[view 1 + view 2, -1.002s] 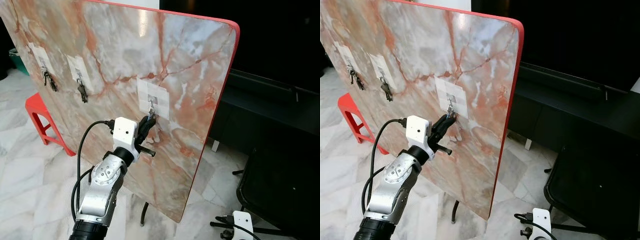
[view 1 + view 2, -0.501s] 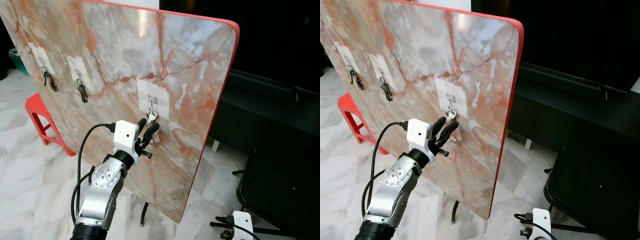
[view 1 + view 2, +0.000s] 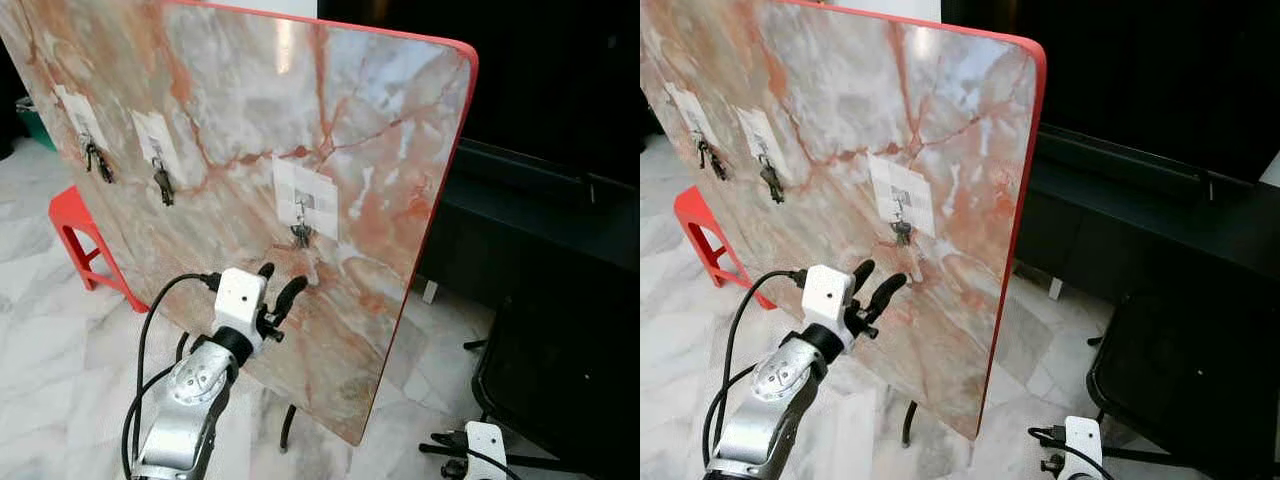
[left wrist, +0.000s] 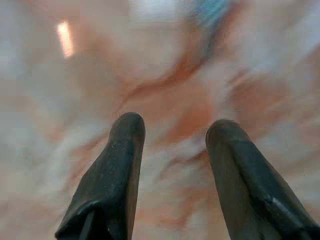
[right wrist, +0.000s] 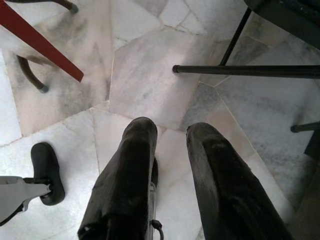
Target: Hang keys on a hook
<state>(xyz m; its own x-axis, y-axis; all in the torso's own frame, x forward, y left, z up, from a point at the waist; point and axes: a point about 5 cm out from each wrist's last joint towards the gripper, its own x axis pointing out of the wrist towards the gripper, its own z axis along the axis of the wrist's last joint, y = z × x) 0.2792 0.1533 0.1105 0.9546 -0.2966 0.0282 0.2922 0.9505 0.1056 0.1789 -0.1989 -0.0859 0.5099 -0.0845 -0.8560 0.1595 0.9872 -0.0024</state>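
A bunch of keys (image 3: 300, 236) hangs from the metal hook (image 3: 300, 208) on the white patch in the middle of the tilted marble board (image 3: 380, 130). My left gripper (image 3: 279, 282) is open just below the keys, clear of them, with nothing between its fingers (image 4: 122, 165). The left wrist view is blurred and faces the board's marble surface. My right arm (image 3: 480, 440) hangs low at the lower right; its gripper (image 5: 167, 131) points at the floor with its fingers slightly apart and holds nothing.
Two more key bunches (image 3: 162, 184) (image 3: 97, 160) hang on hooks further left on the board. A red stool (image 3: 75, 225) stands behind at the left. A dark cabinet (image 3: 540, 215) and a black chair (image 3: 560, 370) are on the right. The floor is marble tile (image 5: 150, 75).
My left gripper has let go of the keys, opened and dropped down away from the hook. The keys now hang free on the hook.
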